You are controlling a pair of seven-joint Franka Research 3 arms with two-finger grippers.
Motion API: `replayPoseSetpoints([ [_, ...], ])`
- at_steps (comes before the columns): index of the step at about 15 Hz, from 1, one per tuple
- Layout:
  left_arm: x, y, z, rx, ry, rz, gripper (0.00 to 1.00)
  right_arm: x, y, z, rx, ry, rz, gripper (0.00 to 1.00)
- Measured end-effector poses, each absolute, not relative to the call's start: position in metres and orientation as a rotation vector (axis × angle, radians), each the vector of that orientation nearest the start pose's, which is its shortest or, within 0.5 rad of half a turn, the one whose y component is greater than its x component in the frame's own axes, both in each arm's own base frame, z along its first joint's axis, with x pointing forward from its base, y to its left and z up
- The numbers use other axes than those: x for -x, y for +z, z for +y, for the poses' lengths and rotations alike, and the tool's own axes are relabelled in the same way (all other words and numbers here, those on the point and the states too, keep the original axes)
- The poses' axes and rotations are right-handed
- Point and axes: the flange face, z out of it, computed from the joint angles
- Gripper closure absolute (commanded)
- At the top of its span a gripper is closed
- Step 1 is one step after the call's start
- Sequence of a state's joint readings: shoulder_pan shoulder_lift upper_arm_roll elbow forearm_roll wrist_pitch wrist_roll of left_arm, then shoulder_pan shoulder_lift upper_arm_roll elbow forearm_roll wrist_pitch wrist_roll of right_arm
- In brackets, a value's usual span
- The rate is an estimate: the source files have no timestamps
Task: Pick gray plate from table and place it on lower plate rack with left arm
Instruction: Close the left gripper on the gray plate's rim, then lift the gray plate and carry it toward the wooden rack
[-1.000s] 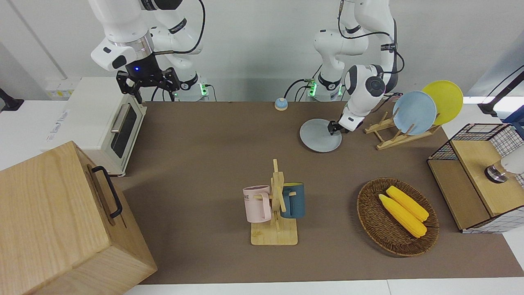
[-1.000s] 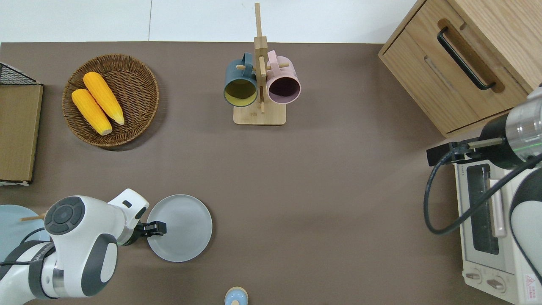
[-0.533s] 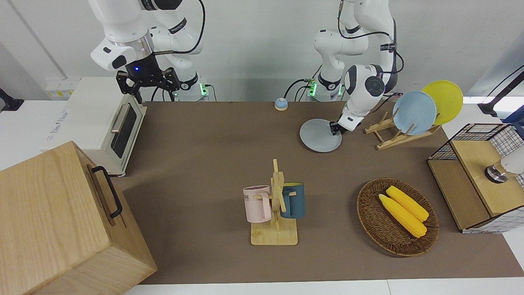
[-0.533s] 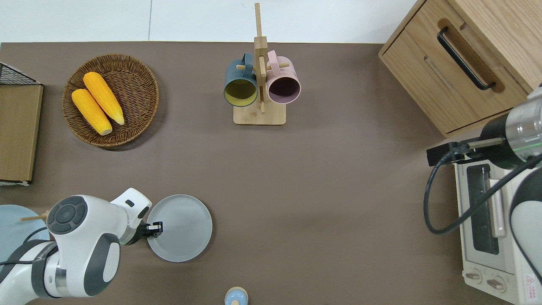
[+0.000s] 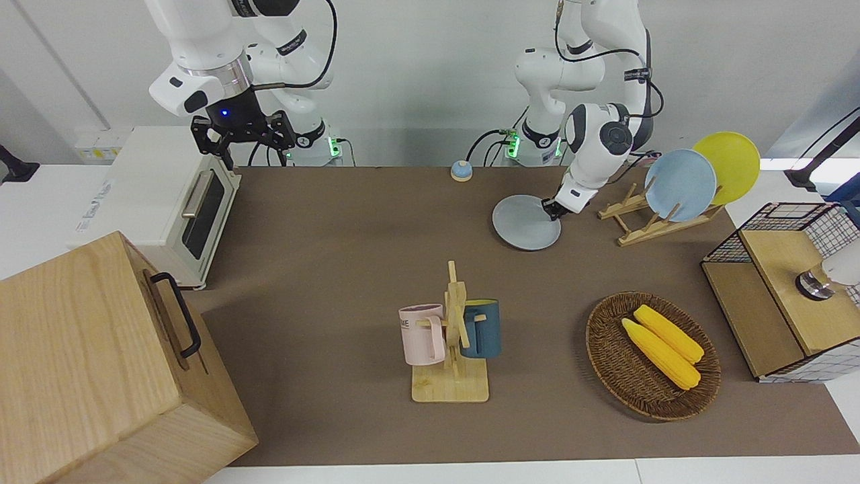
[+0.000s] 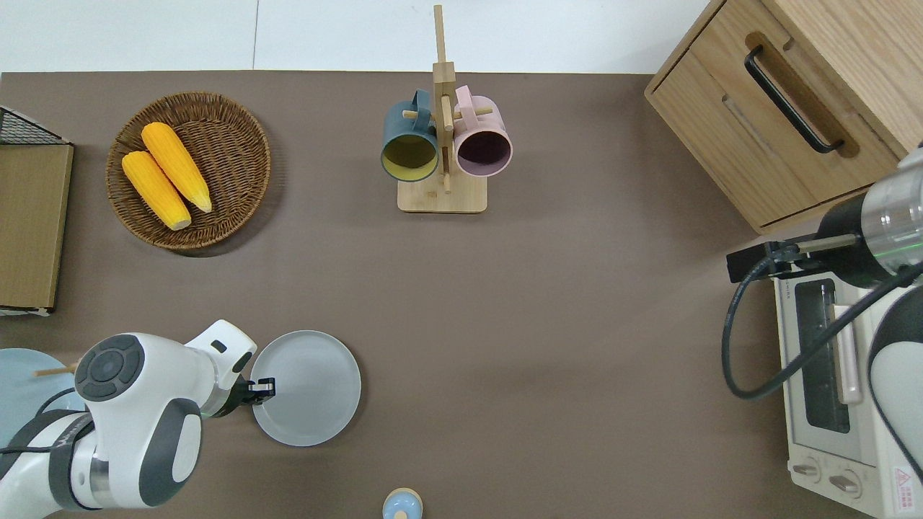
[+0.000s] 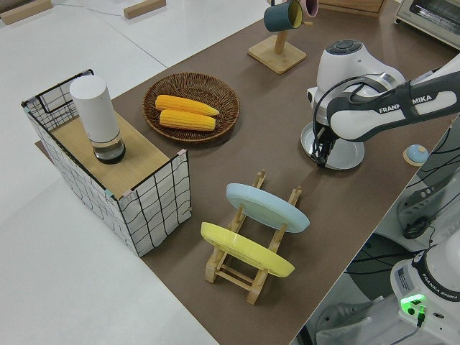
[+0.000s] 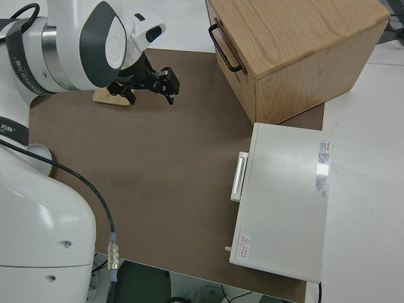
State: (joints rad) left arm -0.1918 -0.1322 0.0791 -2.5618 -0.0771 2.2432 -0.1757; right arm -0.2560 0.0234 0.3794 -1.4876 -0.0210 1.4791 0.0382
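The gray plate point(image 5: 526, 222) lies flat on the brown mat; it also shows in the overhead view point(image 6: 310, 389) and in the left side view point(image 7: 343, 154). My left gripper point(image 5: 552, 210) is low at the plate's rim, at the edge toward the left arm's end of the table point(image 6: 262, 389) point(image 7: 320, 155). The light-wood plate rack point(image 5: 638, 233) stands beside the plate, toward the left arm's end. It holds a light-blue plate point(image 5: 680, 185) and a yellow plate point(image 5: 729, 165); its slots nearest the gray plate are empty point(image 7: 277, 192). My right gripper point(image 5: 243, 144) is open and parked.
A mug tree point(image 5: 453, 336) with a pink and a blue mug stands mid-table. A wicker basket point(image 5: 608, 356) holds two corn cobs. A wire crate point(image 5: 779, 222), a toaster oven point(image 5: 195, 215), a wooden cabinet point(image 5: 101, 363) and a small blue bell point(image 5: 461, 171) are around.
My left gripper has barely moved at the gray plate's rim. The plate has not moved. The right arm is still.
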Motion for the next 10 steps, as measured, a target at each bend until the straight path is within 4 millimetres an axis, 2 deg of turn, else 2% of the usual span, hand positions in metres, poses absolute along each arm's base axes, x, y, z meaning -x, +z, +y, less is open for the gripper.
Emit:
replayPoseSetpoints([
  [5,-0.42,0.302,-0.047,3.17,0.296,-0.133,1.0,-0.549,0.643,0.063,3.153,0.046,-0.132,0.017],
  [10,-0.434,0.32,-0.032,3.189,0.294,-0.097,1.0,-0.549,0.643,0.063,3.153,0.046,-0.132,0.017],
])
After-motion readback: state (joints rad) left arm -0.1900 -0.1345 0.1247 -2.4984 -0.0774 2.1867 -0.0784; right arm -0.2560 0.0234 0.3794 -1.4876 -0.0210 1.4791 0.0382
